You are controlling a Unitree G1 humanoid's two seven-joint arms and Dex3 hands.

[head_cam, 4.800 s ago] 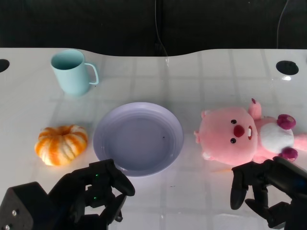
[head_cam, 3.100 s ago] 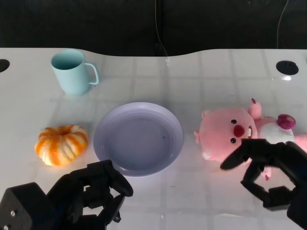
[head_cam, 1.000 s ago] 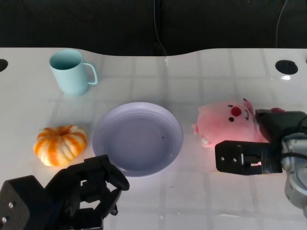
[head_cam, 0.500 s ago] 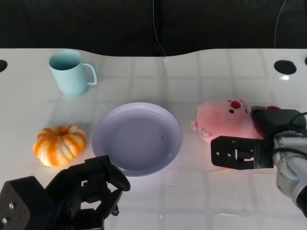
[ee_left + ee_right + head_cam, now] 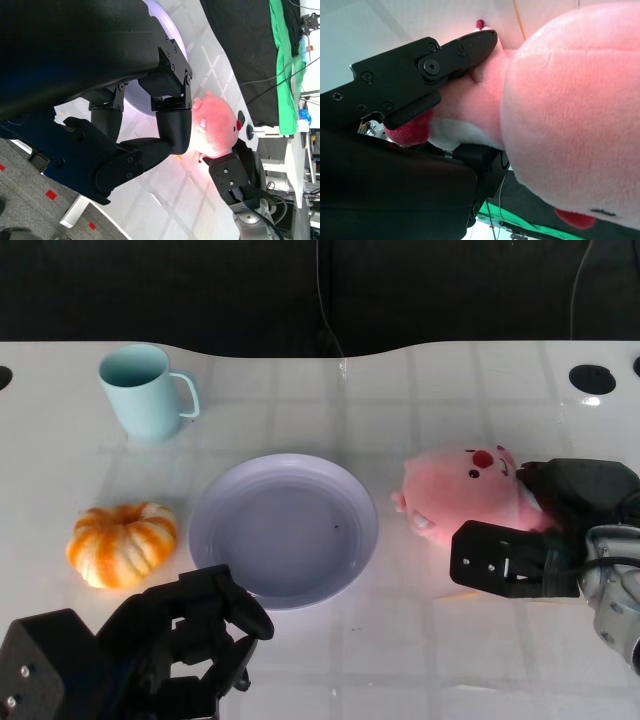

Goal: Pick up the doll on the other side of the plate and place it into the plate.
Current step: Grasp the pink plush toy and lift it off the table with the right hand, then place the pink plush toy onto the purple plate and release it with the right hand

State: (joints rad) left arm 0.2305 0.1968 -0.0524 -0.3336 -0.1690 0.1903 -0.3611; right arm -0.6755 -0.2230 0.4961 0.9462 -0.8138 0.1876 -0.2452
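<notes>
- Right of round lilac plate point(image 5: 283, 527): one pink plush doll point(image 5: 462, 492), right hand point(image 5: 545, 535) closing around it, bare strip between doll and rim.
- Left hand point(image 5: 200, 635) near plate's front rim, curled, grasping nothing.
- Left of plate: one orange pumpkin point(image 5: 122, 543); beyond, one pale-blue mug point(image 5: 142, 391).

Lab (white test table point(image 5: 300, 390), cables point(image 5: 322, 300))

The right hand point(image 5: 545, 540) is closing around the pink doll point(image 5: 462, 490) beside the plate point(image 5: 284, 530).
</notes>
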